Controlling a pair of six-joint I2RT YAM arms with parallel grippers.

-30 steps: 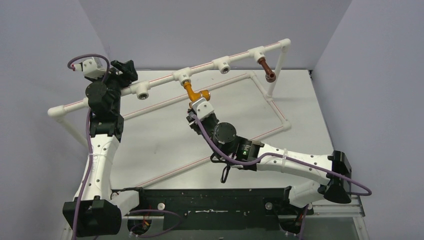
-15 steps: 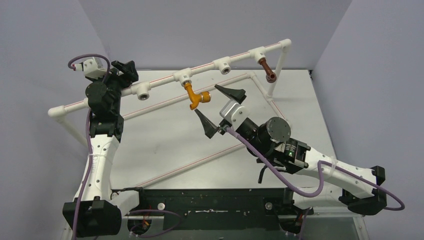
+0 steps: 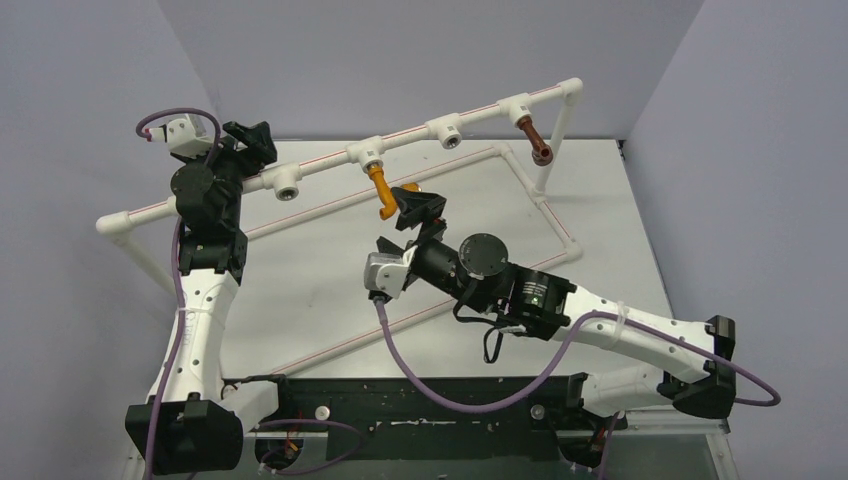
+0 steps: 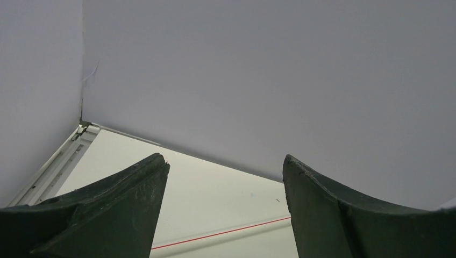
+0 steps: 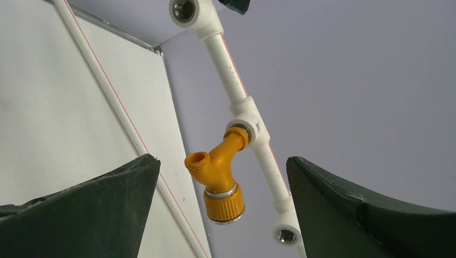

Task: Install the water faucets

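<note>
An orange-yellow faucet (image 3: 379,188) hangs screwed into a tee of the raised white pipe (image 3: 320,166); in the right wrist view the faucet (image 5: 218,177) shows its ribbed knob and silver ring. My right gripper (image 3: 400,223) is open just in front of it. The right gripper (image 5: 221,159) has its jaws wide on either side, not touching it. A reddish-brown faucet (image 3: 535,140) hangs from the tee at the far right. My left gripper (image 3: 254,140) stands open beside the pipe's left part. The left gripper (image 4: 224,158) has nothing between its fingers.
Two tee sockets are empty, one (image 3: 287,183) near the left gripper and another (image 3: 447,131) between the faucets. The frame's lower pipe loop (image 3: 560,232) lies on the white table. Grey walls close in at the back and sides. A black rail (image 3: 420,400) runs along the near edge.
My right gripper let go of the orange-yellow faucet and opened wide. It drew back to the right, turned over and came back beside the faucet. The left arm has not moved.
</note>
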